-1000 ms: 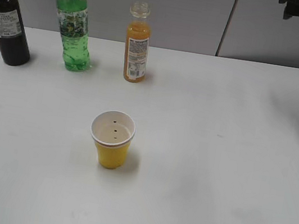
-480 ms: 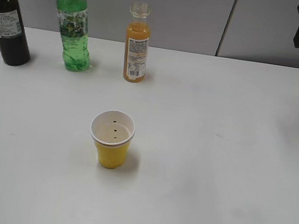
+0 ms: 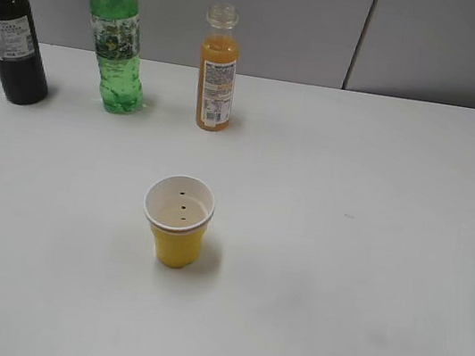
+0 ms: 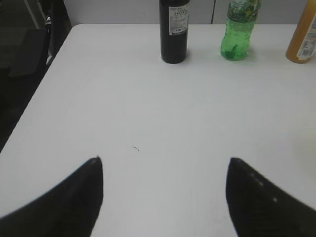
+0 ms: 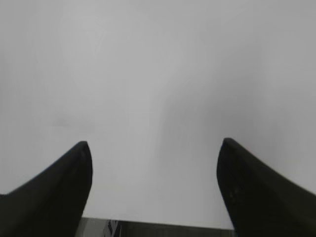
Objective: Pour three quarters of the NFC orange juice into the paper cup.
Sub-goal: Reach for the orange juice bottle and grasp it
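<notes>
Where it hung before, right gripper (image 5: 154,145) gone, spread

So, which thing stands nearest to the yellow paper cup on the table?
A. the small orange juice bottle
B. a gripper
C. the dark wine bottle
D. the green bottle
A. In the exterior view the orange juice bottle stands behind the paper cup and almost in line with it, while the green bottle and the wine bottle stand farther to the left, and no gripper is near the cup.
</notes>
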